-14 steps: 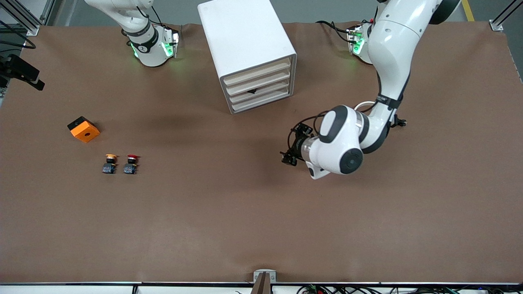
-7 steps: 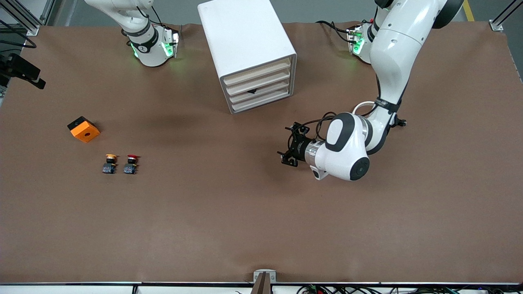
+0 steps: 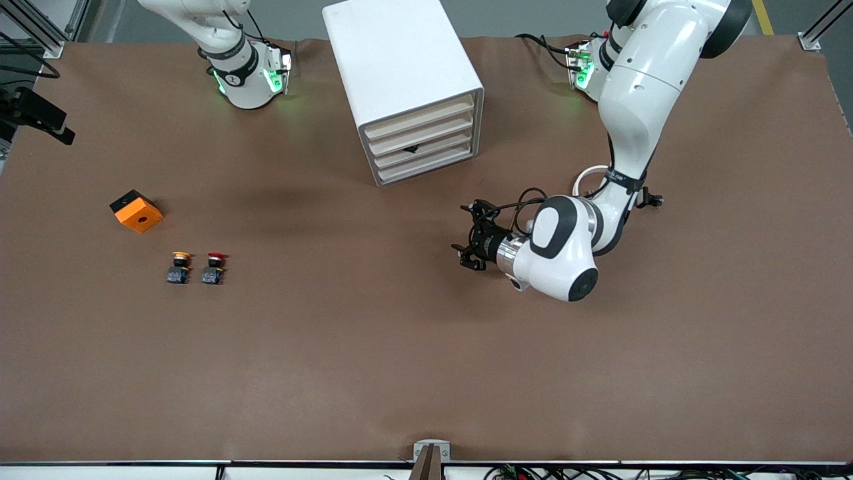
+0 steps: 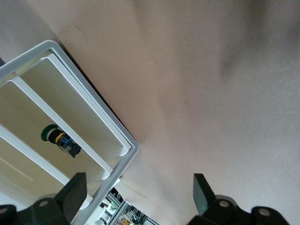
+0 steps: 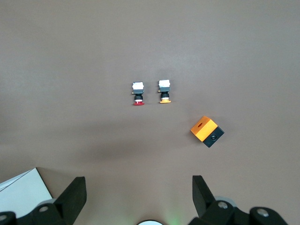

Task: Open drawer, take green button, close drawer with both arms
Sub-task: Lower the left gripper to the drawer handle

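The left gripper [image 3: 468, 257], jaws spread and holding nothing, hovers low over the tabletop [image 3: 373, 347] with the cabinet [image 3: 404, 87] at about 11 o'clock from it. The drawer [image 3: 426, 152] is shut, its slat front running crosswise to that approach, and the green-capped button [image 4: 59, 138] lies inside. The right gripper [image 5: 136, 201], also spread, waits high above the tabletop, so the left arm is plainly nearer; no readable writing shows.

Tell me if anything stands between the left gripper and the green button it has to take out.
Yes. The green button sits inside the white cabinet, in a drawer not yet pulled out, so the drawer front is in the way. The left gripper, open, hangs over bare table with nothing else between it and the cabinet front.
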